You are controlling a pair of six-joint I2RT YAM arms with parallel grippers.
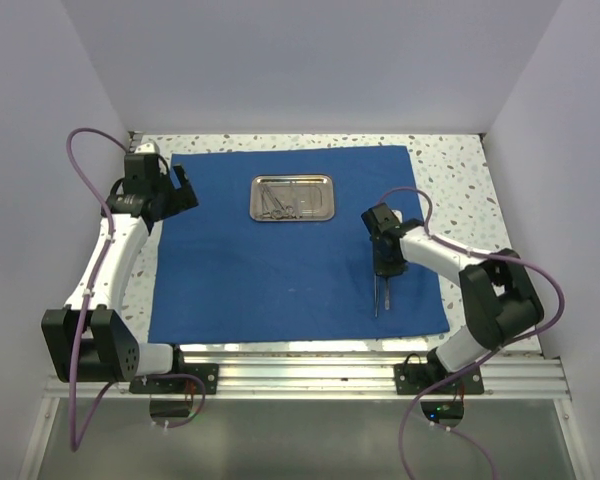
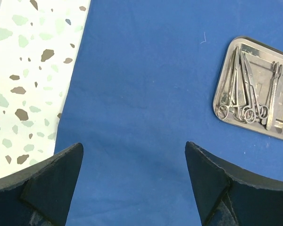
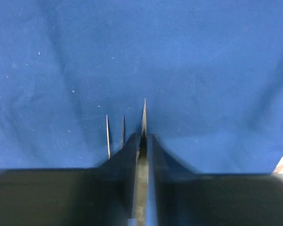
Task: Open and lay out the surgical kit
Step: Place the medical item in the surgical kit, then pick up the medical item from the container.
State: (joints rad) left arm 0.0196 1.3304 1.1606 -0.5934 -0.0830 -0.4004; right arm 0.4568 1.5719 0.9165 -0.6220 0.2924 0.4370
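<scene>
Right hand (image 3: 143, 140) slightly open around pointed steel instrument (image 3: 144, 113); blue cloth (image 1: 270, 280), shiny rectangular tray (image 1: 322, 206)

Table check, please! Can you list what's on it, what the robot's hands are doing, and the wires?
Surface: speckled table, mostly under the flat blue cloth.
Job's things: steel tray on the cloth, silver instruments inside.
Clutter: nothing seen.
Grippers: left tool open, empty, above the cloth's left side; right tool slightly open around a thin instrument, low over the cloth.
Cables: purple cables loop along both arms.
Surroundings: plain white walls.
</scene>
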